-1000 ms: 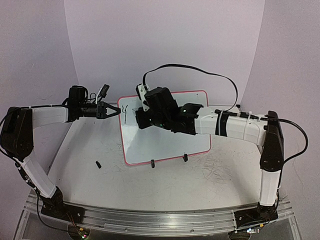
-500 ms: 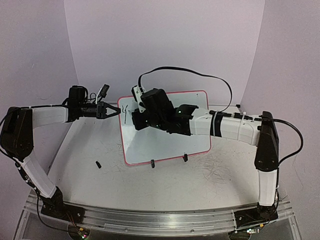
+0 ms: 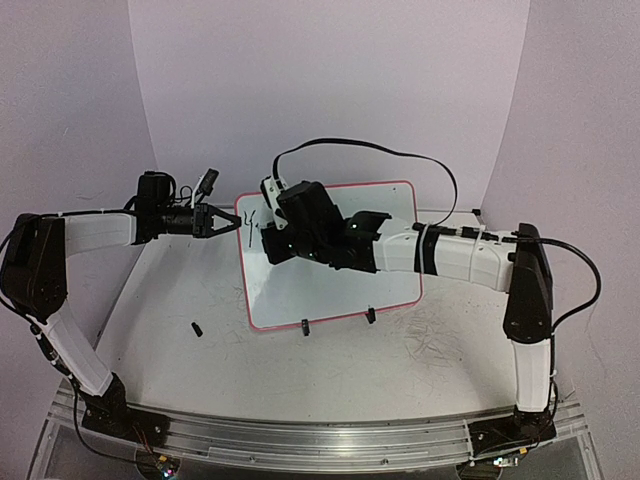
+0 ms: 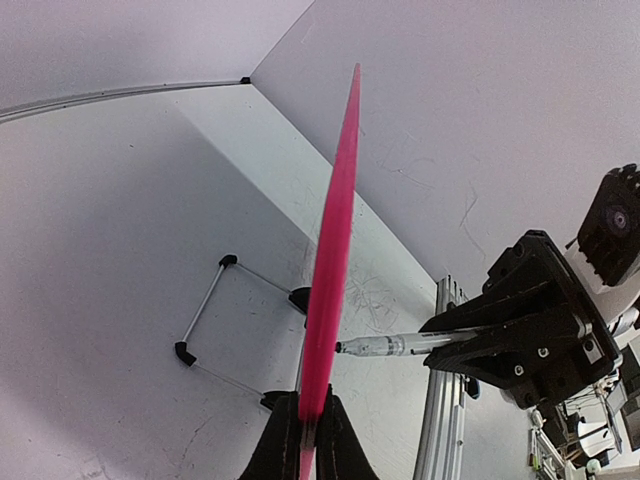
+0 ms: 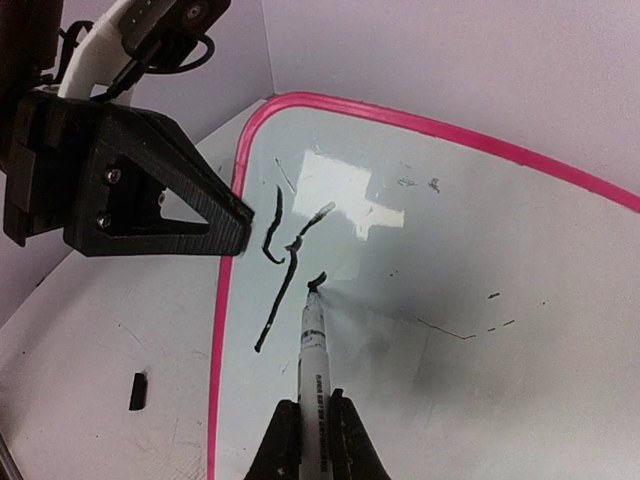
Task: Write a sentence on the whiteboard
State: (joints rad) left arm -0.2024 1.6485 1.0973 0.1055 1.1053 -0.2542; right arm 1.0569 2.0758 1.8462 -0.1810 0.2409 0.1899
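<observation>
The left claw (image 3: 232, 224) is reaching in from the left and pinching the left rim of the whiteboard (image 3: 335, 290) near its top corner. In the left wrist view its fingers (image 4: 282, 450) are pressing on either side of the pink edge. Nearer, a small black piece (image 3: 197, 327) is lying on the worktop (image 3: 200, 375), apart from the board. The whiteboard is standing upright in the middle of the worktop on two clip feet (image 3: 305, 325), with a wire stand (image 4: 205, 320) behind it. Of the sentence (image 5: 282, 255), only a first letter like a Y and a short stroke beside it are showing, at the board's upper left corner. The marker (image 5: 313, 350) is touching its tip to that short stroke. The right claw (image 5: 305, 425) is reaching across the board from the right and pinching the marker's barrel.
</observation>
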